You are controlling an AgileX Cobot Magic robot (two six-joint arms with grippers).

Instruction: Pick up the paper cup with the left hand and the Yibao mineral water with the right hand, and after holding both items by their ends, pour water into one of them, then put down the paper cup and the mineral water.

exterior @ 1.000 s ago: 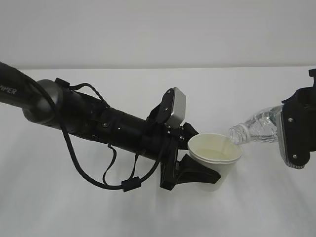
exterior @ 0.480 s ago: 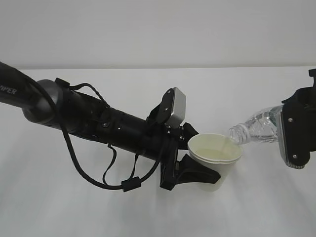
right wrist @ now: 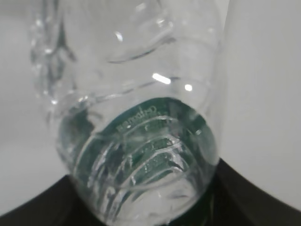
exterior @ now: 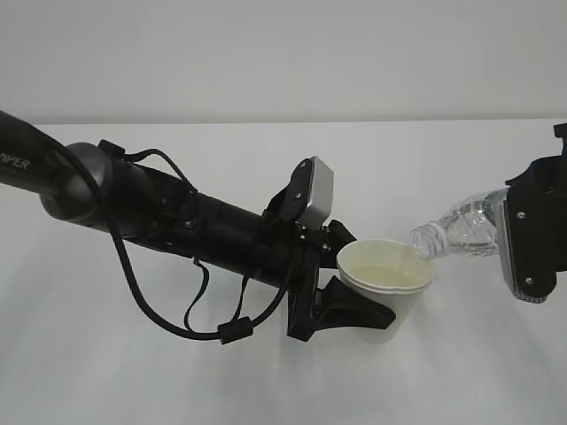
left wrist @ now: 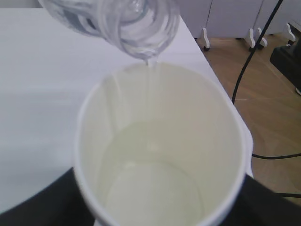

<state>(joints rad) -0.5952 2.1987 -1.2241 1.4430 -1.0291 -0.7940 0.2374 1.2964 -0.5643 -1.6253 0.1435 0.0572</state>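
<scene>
A: Left claw?
B: Clamped around the paper cup, upright just above the surface.
A: Right claw?
B: Grasping the Yibao mineral water, tilted, mouth over the cup's rim, thin trickle falling in.

a lab: bare white table, blank wall, floor cables.
</scene>
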